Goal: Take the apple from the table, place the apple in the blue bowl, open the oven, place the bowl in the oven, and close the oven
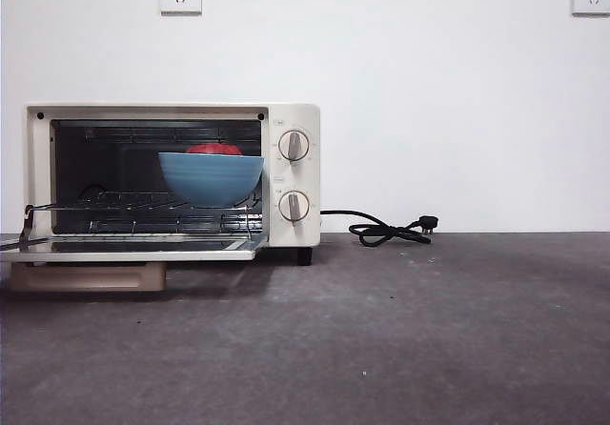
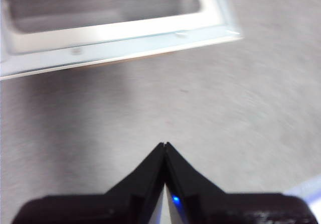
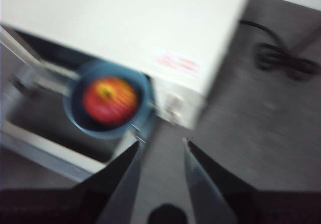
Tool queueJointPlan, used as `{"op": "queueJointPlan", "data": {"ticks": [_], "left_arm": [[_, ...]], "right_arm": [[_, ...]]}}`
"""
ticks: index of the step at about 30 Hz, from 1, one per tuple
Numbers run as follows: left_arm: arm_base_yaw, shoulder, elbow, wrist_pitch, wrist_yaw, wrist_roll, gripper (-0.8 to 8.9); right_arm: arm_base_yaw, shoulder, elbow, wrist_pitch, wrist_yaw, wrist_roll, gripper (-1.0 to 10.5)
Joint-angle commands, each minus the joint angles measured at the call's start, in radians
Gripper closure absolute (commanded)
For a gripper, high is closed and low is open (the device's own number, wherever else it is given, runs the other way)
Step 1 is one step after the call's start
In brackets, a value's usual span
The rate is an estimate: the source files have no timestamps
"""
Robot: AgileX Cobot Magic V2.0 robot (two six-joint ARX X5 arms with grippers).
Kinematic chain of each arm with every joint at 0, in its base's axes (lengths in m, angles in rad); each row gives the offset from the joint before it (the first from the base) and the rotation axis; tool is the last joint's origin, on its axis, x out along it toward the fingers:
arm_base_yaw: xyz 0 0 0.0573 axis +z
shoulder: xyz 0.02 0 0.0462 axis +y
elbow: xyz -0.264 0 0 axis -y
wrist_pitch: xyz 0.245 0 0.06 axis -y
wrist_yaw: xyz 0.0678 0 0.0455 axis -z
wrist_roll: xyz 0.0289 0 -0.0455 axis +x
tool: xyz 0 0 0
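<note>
1. The blue bowl [image 1: 211, 179] sits on the wire rack inside the oven [image 1: 172, 172], toward the right of the cavity, with the apple [image 1: 213, 148] in it, only its red top showing over the rim from the front. What remains, by the look of it, is to close the oven.
2. The oven door [image 1: 133, 247] lies dropped flat toward the near side, its handle [image 1: 88, 275] hanging beneath its front edge, close above the table [image 1: 400, 339].
3. The left claw [image 2: 165, 146] has its jaws pressed together and holds nothing; it hovers over bare table just near of the door's edge. It looks best placed to close.
4. The right claw [image 3: 161, 148] is open and empty, high above the oven's right front corner. It should keep clear of the door's swing.
5. A good close would likely catch under the door's front edge and lift it in an arc about the hinge.
6. The bowl seems close to the opening, so the door should rise gently to avoid knocking it.
</note>
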Motion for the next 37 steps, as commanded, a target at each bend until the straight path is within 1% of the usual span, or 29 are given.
{"op": "queueJointPlan", "data": {"ticks": [1, 2, 4, 7, 10, 12, 15, 18, 19, 20, 23, 25, 27, 30, 33, 36, 37], "left_arm": [[0.065, 0.061, -0.001, 0.030, 0.025, 0.011, 8.22], [0.092, 0.081, -0.003, 0.042, 0.044, 0.010, 8.22], [0.157, 0.124, -0.006, 0.070, 0.106, -0.002, 8.22], [0.240, 0.172, -0.006, 0.105, 0.170, -0.024, 8.22], [0.289, 0.212, -0.006, 0.105, 0.177, -0.024, 8.22], [0.300, 0.236, -0.006, 0.097, 0.177, -0.024, 8.22], [0.301, 0.276, -0.006, 0.083, 0.173, -0.019, 8.22], [0.302, 0.308, -0.006, 0.083, 0.173, -0.015, 8.22], [0.308, 0.322, -0.006, 0.080, 0.172, -0.014, 8.22], [0.310, 0.326, -0.006, 0.080, 0.170, -0.011, 8.22], [0.317, 0.348, -0.006, 0.061, 0.088, -0.004, 8.22], [0.320, 0.369, -0.006, 0.067, 0.050, -0.008, 8.22], [0.335, 0.397, -0.006, 0.083, 0.057, -0.021, 8.22], [0.359, 0.448, -0.006, 0.110, 0.112, -0.030, 8.22], [0.378, 0.499, -0.006, 0.151, 0.133, -0.061, 8.22], [0.399, 0.558, -0.006, 0.196, 0.143, -0.091, 8.22], [0.410, 0.580, -0.006, 0.215, 0.166, -0.108, 8.22]], "right_arm": [[0.001, -0.060, -0.002, -0.043, 0.039, -0.081, 9.1], [0.001, -0.077, -0.002, -0.050, 0.039, -0.091, 9.2], [0.000, -0.114, -0.002, -0.055, 0.039, -0.111, 9.3], [0.000, -0.155, -0.003, -0.078, 0.035, -0.140, 9.5], [0.000, -0.195, -0.019, -0.084, 0.035, -0.157, 9.5], [0.000, -0.223, -0.048, -0.084, 0.031, -0.172, 9.5], [0.000, -0.275, -0.123, -0.079, 0.027, -0.175, 9.5], [0.000, -0.351, -0.258, -0.026, 0.027, -0.177, 9.5], [0.000, -0.399, -0.348, 0.020, 0.027, -0.181, 9.5], [0.000, -0.415, -0.377, 0.035, 0.027, -0.182, 9.5], [-0.014, -0.528, -0.590, 0.146, 0.013, -0.182, 9.5], [-0.033, -0.605, -0.738, 0.223, -0.018, -0.179, 9.5], [-0.054, -0.672, -0.867, 0.288, -0.063, -0.171, 9.5], [-0.085, -0.769, -1.037, 0.373, -0.124, -0.167, 9.5], [-0.099, -0.851, -1.157, 0.425, -0.151, -0.142, 9.5], [-0.100, -0.922, -1.228, 0.425, -0.163, -0.111, 9.5], [-0.100, -0.946, -1.242, 0.426, -0.162, -0.101, 9.5]]}}
